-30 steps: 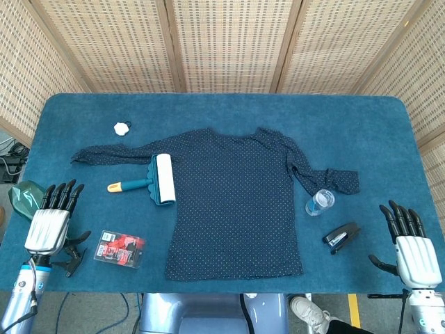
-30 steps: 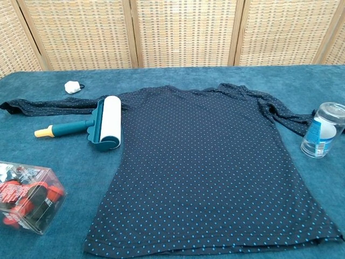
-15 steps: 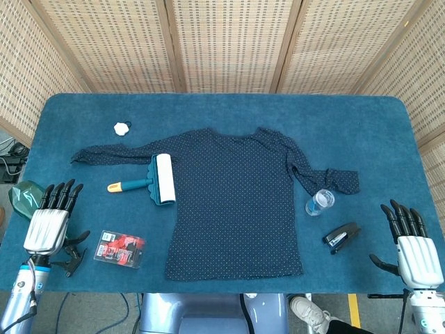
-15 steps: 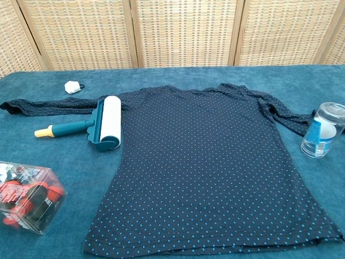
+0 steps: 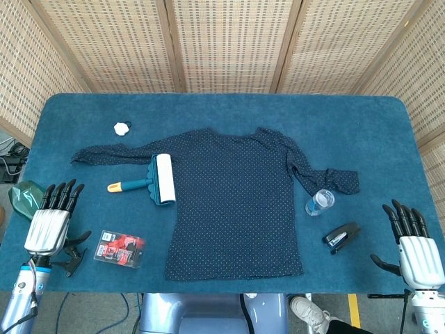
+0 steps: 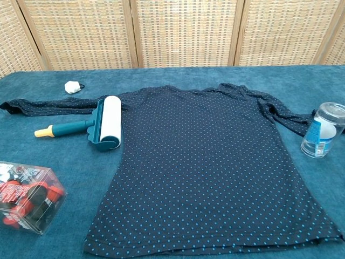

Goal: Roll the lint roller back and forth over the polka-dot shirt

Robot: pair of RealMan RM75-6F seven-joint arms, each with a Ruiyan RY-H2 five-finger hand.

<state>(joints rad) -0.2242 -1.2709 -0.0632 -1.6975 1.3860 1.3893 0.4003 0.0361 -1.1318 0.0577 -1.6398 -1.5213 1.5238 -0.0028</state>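
Your left robot hand sits at the lower left of the head view, fingers spread and holding nothing. The lint roller lies above and to the right of it, left of centre in the frame. Its yellow-tipped handle points left toward that hand's side; the white roll runs up and down the frame, just at the left edge of the polka-dot shirt, below the outstretched sleeve. Your right robot hand, also spread and empty at the lower right, is well apart from the roller, so the left looks the nearer choice. The shirt lies flat on the blue table, panelled screens behind. A clear box sits between your left hand and the shirt's hem.
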